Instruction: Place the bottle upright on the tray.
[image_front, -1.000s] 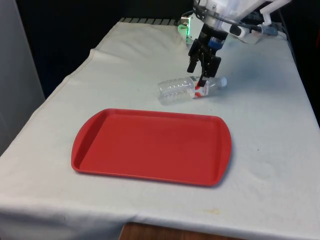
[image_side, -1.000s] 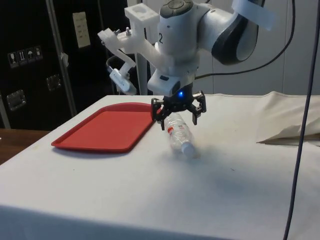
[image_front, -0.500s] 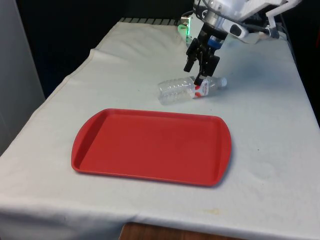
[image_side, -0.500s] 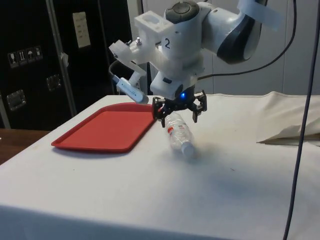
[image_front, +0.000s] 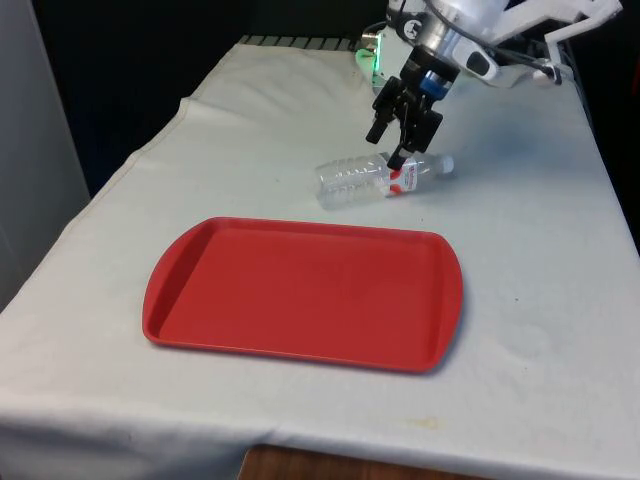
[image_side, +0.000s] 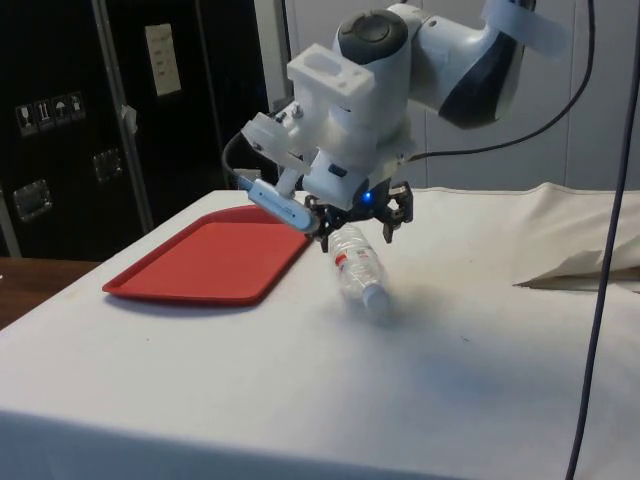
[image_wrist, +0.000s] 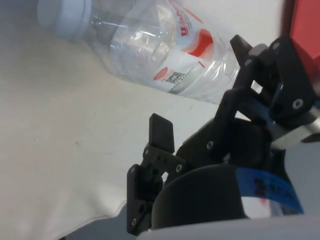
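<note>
Wrist has tilted; gripper (image_front: 396, 137) hangs open, empty, over the bottle (image_front: 378, 177), lying crosswise just under the fingers beside the tray (image_front: 300, 292).

A lab: cloth-draped table (image_front: 560, 300), dark cabinets (image_side: 70, 120), black curtains (image_front: 130, 70).

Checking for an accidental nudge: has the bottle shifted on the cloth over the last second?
No. The bottle lies on its side in the same spot behind the red tray's far edge.
</note>
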